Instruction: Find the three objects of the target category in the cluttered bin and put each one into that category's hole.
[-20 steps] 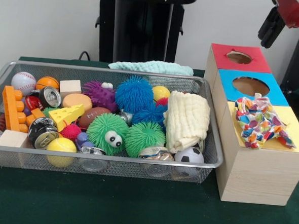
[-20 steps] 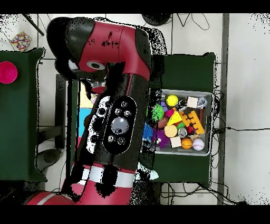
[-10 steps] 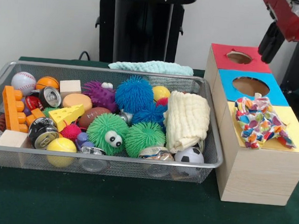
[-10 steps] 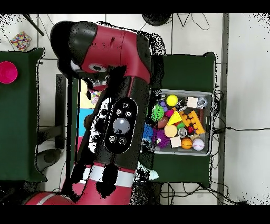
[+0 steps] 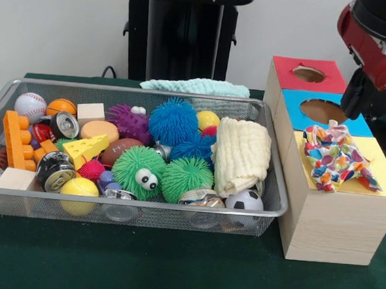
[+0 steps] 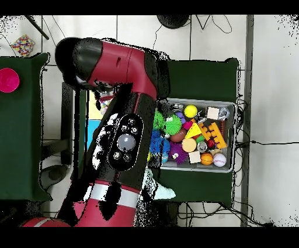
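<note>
A wire mesh bin (image 5: 269,188) holds a heap of toys. A folded cream cloth (image 5: 243,154) lies at its right end. A teal cloth (image 5: 195,86) rests just behind the bin's back rim. To the right stands a wooden box with a red top (image 5: 286,75), a blue top (image 5: 355,121) and a yellow top (image 5: 384,172). A bright patterned cloth (image 5: 336,156) lies spread over the yellow top, covering its hole. My red and black arm (image 5: 376,44) comes in at the upper right. Its dark end, the gripper (image 5: 358,95), hangs over the blue top's far edge.
The bin also holds fuzzy balls (image 5: 173,120), a green toy with eyes (image 5: 139,171), a yellow cheese wedge (image 5: 86,148), cans (image 5: 54,169), sports balls (image 5: 30,105) and blocks (image 5: 15,137). Seen from overhead, the arm (image 6: 122,140) hides most of the box beside the bin (image 6: 229,106).
The arm has come down and nearer at the upper right, its dark end dropping from above the red top to the blue top's edge. Nothing in the bin has moved.
</note>
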